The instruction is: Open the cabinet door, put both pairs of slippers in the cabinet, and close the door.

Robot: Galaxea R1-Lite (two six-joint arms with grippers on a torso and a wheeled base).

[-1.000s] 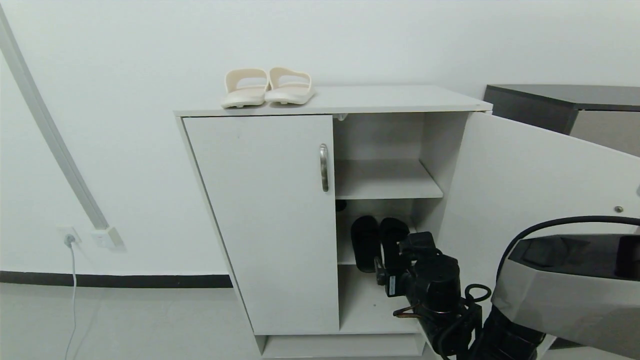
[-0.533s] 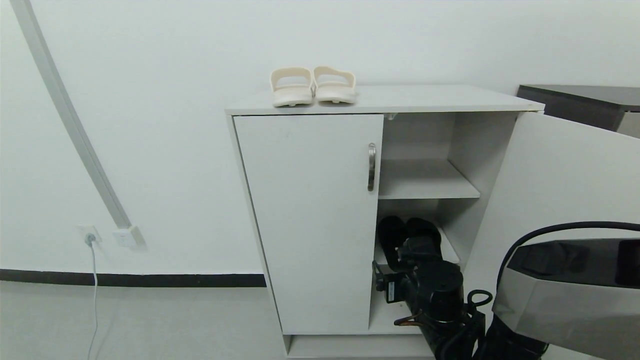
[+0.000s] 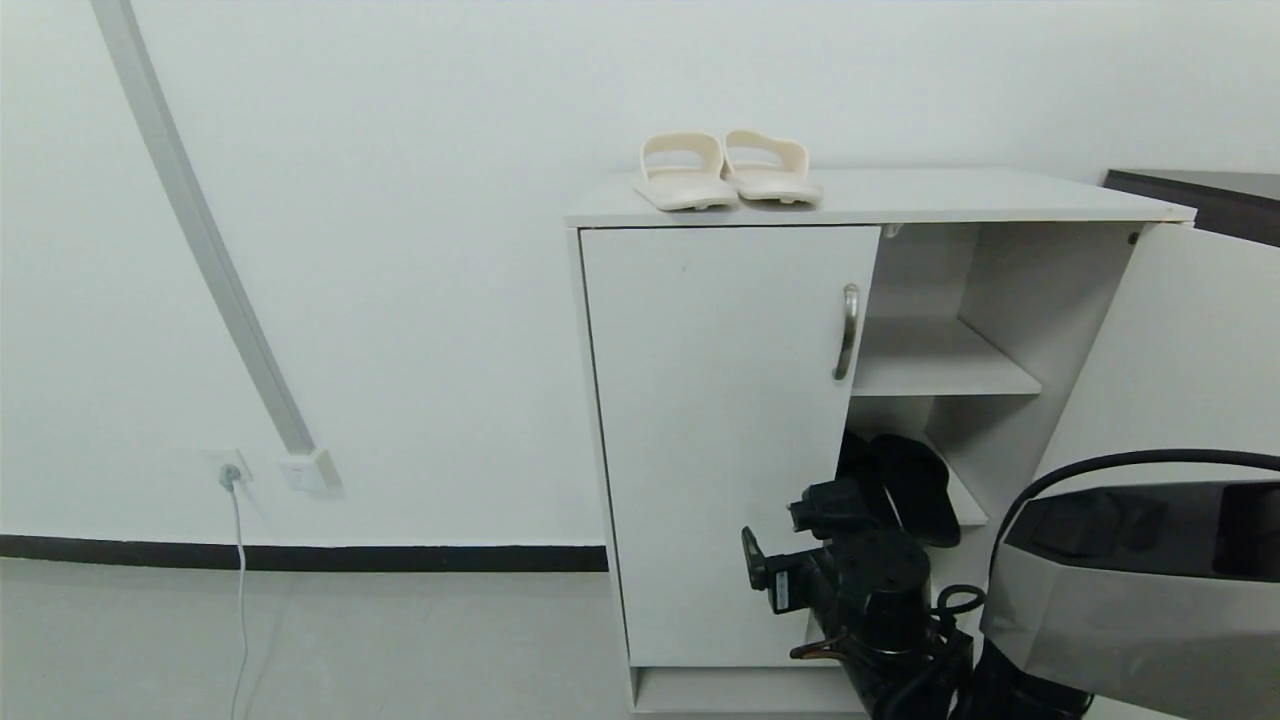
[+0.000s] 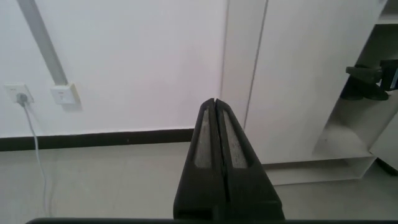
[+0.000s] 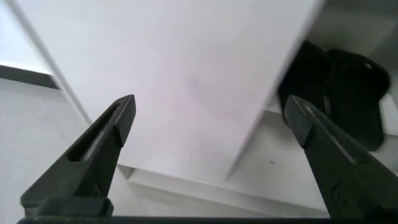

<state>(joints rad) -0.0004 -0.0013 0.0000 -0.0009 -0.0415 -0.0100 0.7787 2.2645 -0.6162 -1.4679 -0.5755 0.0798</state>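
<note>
A white cabinet (image 3: 720, 440) has its left door closed and its right door (image 3: 1170, 350) swung open. A cream pair of slippers (image 3: 727, 170) rests on the cabinet top. A black pair of slippers (image 3: 905, 485) lies on the middle shelf inside, and appears as the black pair (image 5: 348, 93) in the right wrist view. My right gripper (image 3: 828, 503) hangs low before the closed door's handle edge, open and empty (image 5: 208, 118), a little short of the black pair. My left gripper (image 4: 216, 109) is shut on nothing, off to the cabinet's left above the floor.
The upper shelf (image 3: 940, 370) is bare. A dark piece of furniture (image 3: 1200, 195) stands right of the cabinet. On the left wall are a grey conduit (image 3: 200, 240) and a socket (image 3: 228, 470) with a hanging cable. Open floor (image 3: 300, 640) lies left of the cabinet.
The head view has swung left, so the cabinet sits further right in the picture. My right gripper has drawn back from the black slippers, which stay on the shelf.
</note>
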